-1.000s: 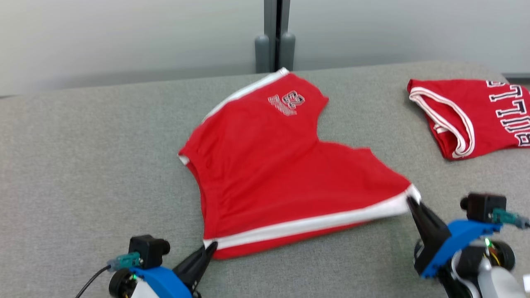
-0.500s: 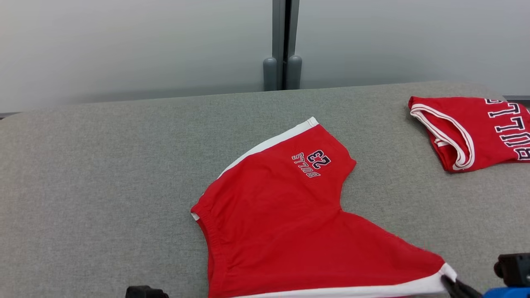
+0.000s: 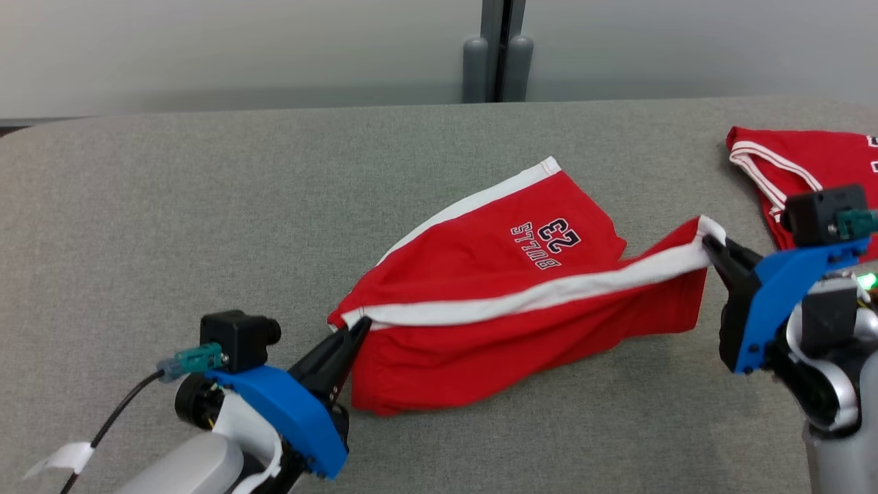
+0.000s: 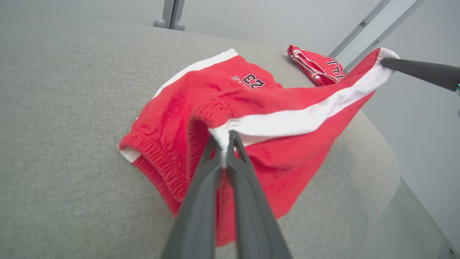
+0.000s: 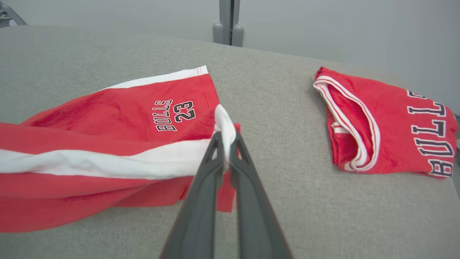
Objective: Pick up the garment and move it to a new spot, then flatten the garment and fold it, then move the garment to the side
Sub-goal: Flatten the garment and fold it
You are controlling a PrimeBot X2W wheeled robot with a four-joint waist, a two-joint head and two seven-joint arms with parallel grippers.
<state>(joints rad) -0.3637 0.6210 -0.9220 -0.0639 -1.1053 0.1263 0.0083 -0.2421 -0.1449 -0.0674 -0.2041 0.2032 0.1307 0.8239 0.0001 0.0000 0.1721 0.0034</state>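
Soft, light shorts (image 3: 480, 343) sag mid-frame; both jaws are clamped on the white stripe's (image 3: 535, 296) ends, seemingly sensible holds.

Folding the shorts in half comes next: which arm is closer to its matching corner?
Left, probably. The left gripper grips the shorts by a waistband corner, right beside the lower one. The right gripper holds its hem corner raised, well away from the printed leg's hem.

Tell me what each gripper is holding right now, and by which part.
Both hold the red shorts by the white side stripe: the left gripper pinches its waistband end, the right gripper its leg-hem end.
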